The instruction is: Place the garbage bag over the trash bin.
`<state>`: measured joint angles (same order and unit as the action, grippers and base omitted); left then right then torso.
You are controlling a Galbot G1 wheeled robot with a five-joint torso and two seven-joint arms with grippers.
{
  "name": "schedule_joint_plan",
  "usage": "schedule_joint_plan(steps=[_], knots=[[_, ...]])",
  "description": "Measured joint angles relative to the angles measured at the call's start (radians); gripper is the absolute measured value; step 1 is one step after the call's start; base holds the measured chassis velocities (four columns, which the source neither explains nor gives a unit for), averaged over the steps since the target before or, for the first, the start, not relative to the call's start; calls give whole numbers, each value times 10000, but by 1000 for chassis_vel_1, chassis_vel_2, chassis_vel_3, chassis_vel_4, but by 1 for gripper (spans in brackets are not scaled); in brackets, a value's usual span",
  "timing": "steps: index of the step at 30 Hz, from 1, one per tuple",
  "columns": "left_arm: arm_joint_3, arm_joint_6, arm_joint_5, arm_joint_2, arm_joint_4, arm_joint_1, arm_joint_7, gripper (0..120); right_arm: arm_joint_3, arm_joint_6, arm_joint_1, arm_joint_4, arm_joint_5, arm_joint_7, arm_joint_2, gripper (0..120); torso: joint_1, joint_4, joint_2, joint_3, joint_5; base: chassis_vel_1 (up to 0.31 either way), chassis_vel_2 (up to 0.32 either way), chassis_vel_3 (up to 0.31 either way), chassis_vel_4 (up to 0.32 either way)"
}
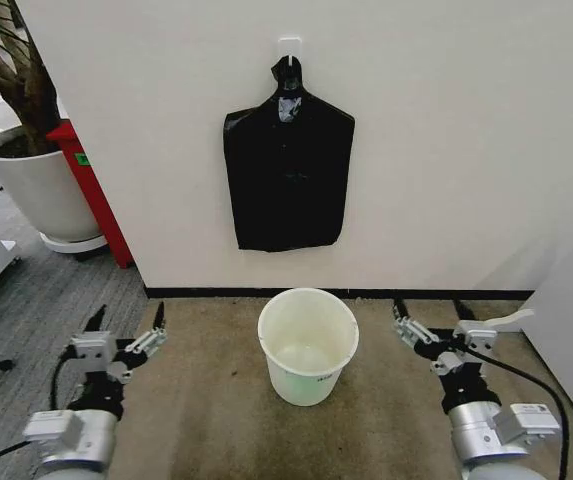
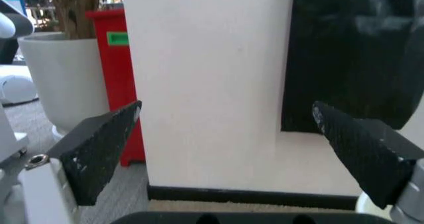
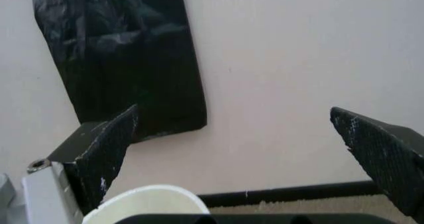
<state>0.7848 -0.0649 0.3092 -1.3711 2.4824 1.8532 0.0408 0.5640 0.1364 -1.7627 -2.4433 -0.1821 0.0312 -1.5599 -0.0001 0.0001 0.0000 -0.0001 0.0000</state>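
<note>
Now the black garbage bag (image 1: 288, 170) hangs flat on the wall (image 1: 446, 140), above the trash bin (image 1: 308, 345) on the floor.
Left gripper (image 1: 126, 322) and right gripper (image 1: 428, 322) wait beside the bin, fingers spread and holding nothing.

Office corner: carpet (image 1: 36, 300), potted plant (image 1: 26, 170).

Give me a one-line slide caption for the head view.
Garbage bag hangs on the wall above the empty trash bin; open left gripper and right gripper flank it.
</note>
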Motion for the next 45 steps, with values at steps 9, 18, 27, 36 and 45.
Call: schedule_joint_plan(steps=[9, 18, 27, 36, 45], knots=[[463, -135, 606, 256, 277, 592, 81, 100, -116, -30, 106, 294, -65, -10, 113, 100, 0, -1, 0, 0, 0, 0, 0, 0, 0], [379, -424, 667, 331, 231, 1044, -117, 100, -364, 284, 918, 294, -2210, -693, 480, 100, 0, -1, 0, 0, 0, 0, 0, 0, 0], [391, -419, 795, 454, 201, 1128, -129, 100, -1710, 238, 3453, 876, -6905, -1834, 1417, 100, 1, 0, 0, 2, -1, 0, 0, 0, 0], [427, -331, 943, 609, 189, 1192, -98, 100, -2843, 151, 6459, 2458, -9711, -2854, 1719, 100, 1, 1, -1, 3, -1, 0, 0, 0, 0], [455, -154, 920, 592, 181, 1512, -24, 100, -3382, -50, 9094, 3796, -12099, -4100, 1407, 100, 1, 0, -2, 2, -1, 0, 0, 0, 0]])
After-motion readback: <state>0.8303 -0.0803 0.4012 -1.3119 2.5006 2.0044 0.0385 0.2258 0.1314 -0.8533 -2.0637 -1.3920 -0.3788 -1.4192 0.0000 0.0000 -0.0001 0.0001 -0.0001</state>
